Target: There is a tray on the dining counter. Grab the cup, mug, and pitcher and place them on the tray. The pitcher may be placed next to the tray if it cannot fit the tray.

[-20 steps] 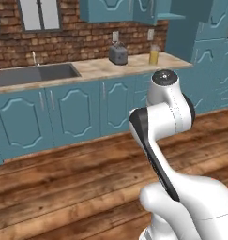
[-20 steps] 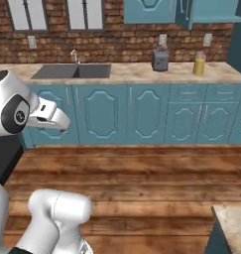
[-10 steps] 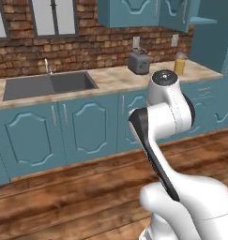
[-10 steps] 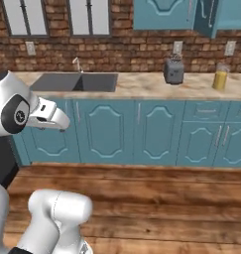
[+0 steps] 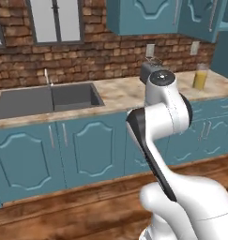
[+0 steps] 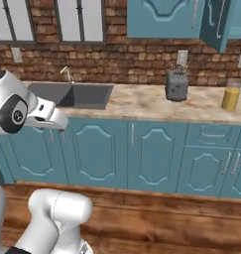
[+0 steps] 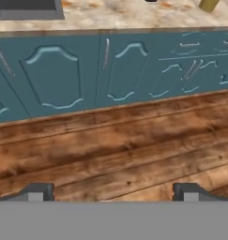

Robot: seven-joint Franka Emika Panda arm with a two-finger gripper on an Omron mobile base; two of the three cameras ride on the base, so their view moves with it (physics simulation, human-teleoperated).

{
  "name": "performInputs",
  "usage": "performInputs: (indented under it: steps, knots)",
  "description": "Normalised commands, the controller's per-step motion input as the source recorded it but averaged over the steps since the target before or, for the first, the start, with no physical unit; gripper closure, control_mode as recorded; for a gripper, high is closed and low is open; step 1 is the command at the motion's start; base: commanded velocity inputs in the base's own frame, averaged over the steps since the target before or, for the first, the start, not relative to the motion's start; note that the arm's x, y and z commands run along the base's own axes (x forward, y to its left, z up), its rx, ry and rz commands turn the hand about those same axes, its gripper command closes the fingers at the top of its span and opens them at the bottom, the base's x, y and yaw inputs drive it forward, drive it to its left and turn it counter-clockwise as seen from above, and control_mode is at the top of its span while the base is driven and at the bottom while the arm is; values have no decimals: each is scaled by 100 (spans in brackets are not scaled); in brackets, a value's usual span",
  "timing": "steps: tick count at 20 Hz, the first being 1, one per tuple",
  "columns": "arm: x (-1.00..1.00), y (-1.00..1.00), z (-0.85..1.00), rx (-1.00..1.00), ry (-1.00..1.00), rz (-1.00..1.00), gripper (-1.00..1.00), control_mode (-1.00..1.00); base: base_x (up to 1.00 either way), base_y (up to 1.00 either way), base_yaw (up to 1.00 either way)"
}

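Hand view looks down at teal cabinet doors [image 7: 59,75] and a plank floor [image 7: 125,159], with the gripper [image 7: 113,192] hanging over the floor, its two fingertips [image 7: 38,191] far apart and nothing between them: the jaws are wide open and empty. At the top right edge of this view the base of the pitcher [image 7: 210,4] peeps in on the counter's front strip, and the sink's corner [image 7: 26,7] sits at the top left.

Left base view shows the arm [image 5: 164,117] raised in front of the kitchen counter [image 5: 115,96]. The pitcher [image 5: 200,77], holding orange-yellow liquid, stands upright near the right end of the counter, towards its front edge. A grey toaster [image 5: 147,70] stands behind the arm's top joint, partly hidden by it, well left of the pitcher. The sink [image 5: 45,98] is set into the counter's left part, with a tap [image 5: 47,77] at its back edge.

Right base view gives the same counter [image 6: 142,104] from the other side: pitcher [image 6: 231,96] near the right end, toaster [image 6: 177,84] to its left and apart from it, sink [image 6: 72,94] further left, brick wall [image 6: 117,59] behind. The hand's white link [image 6: 45,114] points right in front of the sink.
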Motion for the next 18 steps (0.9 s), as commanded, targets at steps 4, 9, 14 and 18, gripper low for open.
performInputs:
  steps: [4, 9, 14, 18]
  knots:
    - [0, 0, 0, 0, 0, 0, -100, 100, 100, -100, 20]
    - [0, 0, 0, 0, 0, 0, -100, 100, 83, -100, 19]
    - [0, 0, 0, 0, 0, 0, -100, 100, 20, -100, 21]
    - [0, 0, 0, 0, 0, 0, -100, 100, 0, -100, 24]
